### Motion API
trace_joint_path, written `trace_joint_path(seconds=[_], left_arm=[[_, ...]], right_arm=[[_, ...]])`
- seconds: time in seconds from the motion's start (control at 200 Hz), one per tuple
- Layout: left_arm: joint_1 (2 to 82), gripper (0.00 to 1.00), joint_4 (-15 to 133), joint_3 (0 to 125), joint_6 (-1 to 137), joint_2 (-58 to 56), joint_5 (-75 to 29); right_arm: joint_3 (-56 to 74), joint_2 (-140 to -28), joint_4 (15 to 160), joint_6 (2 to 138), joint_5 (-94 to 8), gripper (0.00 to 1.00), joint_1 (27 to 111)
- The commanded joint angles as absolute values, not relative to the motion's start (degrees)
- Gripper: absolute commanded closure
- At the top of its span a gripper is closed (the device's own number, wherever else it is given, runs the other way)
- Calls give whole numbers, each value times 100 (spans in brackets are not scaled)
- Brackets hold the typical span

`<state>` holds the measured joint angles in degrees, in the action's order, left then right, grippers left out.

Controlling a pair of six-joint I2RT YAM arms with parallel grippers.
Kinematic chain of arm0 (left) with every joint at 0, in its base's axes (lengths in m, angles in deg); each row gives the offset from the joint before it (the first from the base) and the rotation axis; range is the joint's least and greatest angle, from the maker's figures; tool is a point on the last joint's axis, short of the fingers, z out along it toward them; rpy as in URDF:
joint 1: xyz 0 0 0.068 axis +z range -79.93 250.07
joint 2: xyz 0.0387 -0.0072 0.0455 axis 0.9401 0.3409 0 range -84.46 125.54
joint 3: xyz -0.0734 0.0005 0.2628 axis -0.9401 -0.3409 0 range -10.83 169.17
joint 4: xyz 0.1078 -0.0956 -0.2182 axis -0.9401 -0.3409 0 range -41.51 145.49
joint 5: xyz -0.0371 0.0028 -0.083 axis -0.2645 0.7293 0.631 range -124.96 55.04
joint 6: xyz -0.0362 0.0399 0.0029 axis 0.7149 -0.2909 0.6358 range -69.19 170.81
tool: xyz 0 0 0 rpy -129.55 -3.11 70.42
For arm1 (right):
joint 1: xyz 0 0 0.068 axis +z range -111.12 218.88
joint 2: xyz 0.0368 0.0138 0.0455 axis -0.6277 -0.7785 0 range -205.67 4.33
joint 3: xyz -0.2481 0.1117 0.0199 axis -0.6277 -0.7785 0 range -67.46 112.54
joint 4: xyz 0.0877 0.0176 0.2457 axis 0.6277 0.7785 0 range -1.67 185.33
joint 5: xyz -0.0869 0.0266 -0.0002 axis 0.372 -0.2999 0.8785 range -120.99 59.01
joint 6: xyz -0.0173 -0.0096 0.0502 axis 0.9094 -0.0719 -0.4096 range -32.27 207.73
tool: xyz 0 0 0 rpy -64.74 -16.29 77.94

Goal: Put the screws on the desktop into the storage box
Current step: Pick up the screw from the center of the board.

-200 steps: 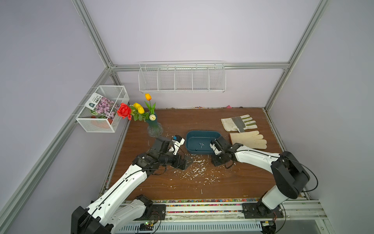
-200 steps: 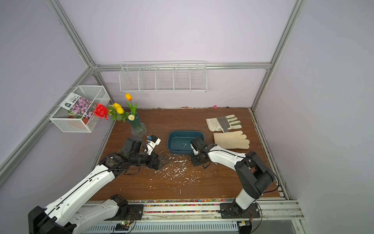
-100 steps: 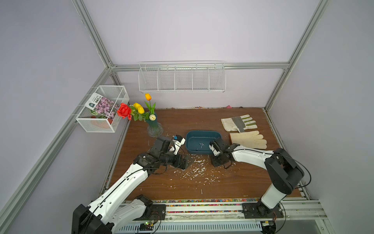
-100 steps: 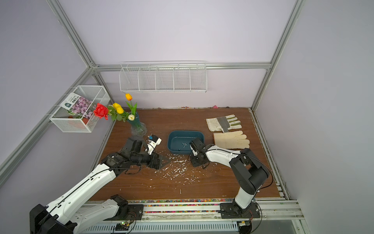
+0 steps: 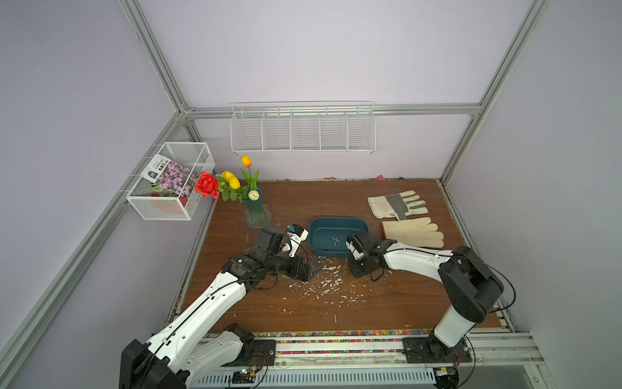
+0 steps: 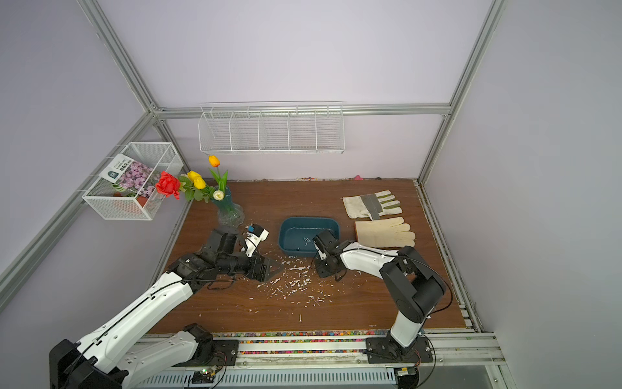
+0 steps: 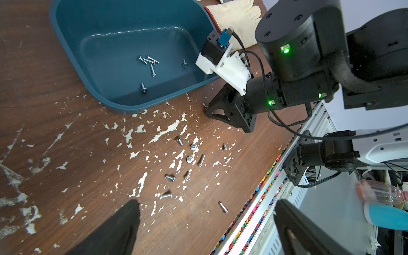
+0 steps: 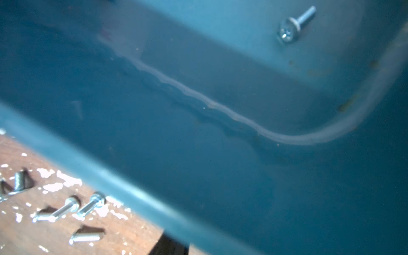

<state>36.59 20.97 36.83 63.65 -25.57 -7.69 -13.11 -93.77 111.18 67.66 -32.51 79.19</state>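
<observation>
Screws (image 7: 189, 159) lie scattered on the desktop (image 7: 55, 123), just beside the storage box (image 7: 72, 50), which holds several more. My right gripper (image 7: 210, 110) points down by the box's near wall; I cannot tell how its jaws stand. My left gripper (image 7: 205, 209) hovers nearby, jaws wide apart.

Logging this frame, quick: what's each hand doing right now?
Left hand: open, holding nothing.
Right hand: tips down at the desktop; open or closed cannot be told.
</observation>
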Motion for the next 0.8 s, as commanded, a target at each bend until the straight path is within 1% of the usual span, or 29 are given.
trace_joint_path(seconds=[0.0, 0.58, 0.795], left_arm=[[3667, 2, 2156, 3611, 6368, -2598, -747], [3667, 3, 2156, 3602, 6373, -2630, -770], [3667, 3, 2148, 3607, 6376, -2643, -773]], right_arm=[[-1271, -9550, 11284, 6813, -3088, 73, 8026], [-1202, -9648, 11501, 6822, -2602, 77, 8248], [-1235, -9621, 11511, 6813, -2536, 81, 8281]])
